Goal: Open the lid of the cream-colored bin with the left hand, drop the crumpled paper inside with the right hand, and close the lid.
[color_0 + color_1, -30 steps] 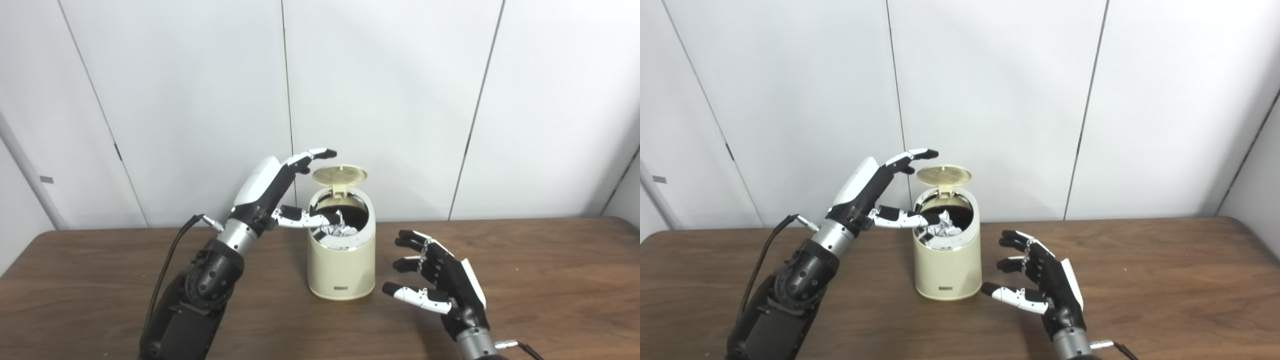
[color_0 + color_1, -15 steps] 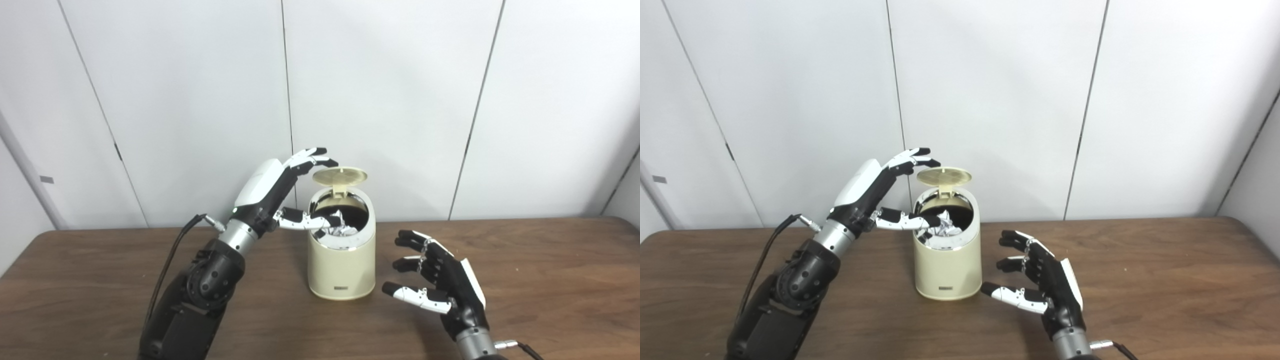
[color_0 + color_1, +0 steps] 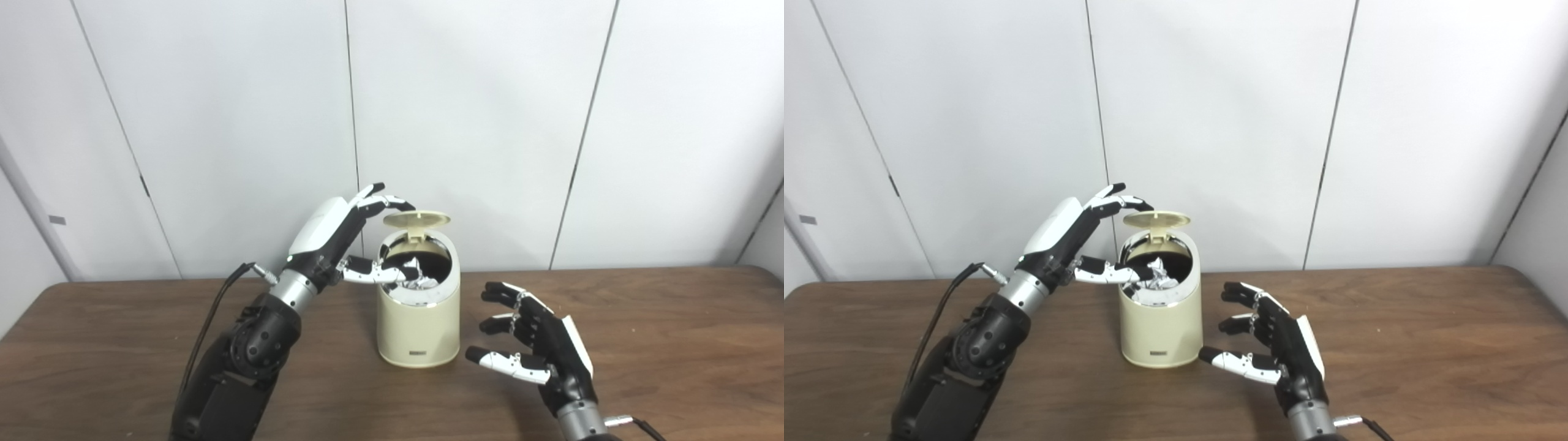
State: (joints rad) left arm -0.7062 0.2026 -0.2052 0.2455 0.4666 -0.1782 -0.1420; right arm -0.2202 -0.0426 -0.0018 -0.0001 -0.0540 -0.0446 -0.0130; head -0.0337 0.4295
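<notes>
- Tabletop (image 3: 674,343): brown wood grain, carrying the bin at centre, with white wall panels behind.
- Left arm (image 3: 245,361): black, entering from the lower left and rising toward the top of the bin.
- Cream-colored bin (image 3: 418,324): upright and cylindrical, with a small dark label low on the front wall; mouth uncovered.
- Left hand (image 3: 334,236): raised just left of the bin; fingers apart, holding nothing; fingertips (image 3: 401,202) at the left edge of the lid, contact not discernible; thumb reaching across the bin rim at the mouth.
- Right hand (image 3: 542,346): low over the tabletop, near the right side of the bin but apart from it; fingers spread, empty.
- Lid (image 3: 416,218): hinged at the rear of the bin, raised above the mouth, tilted up at an angle.
- Crumpled paper (image 3: 1157,277): white, inside the bin, visible through the mouth.
</notes>
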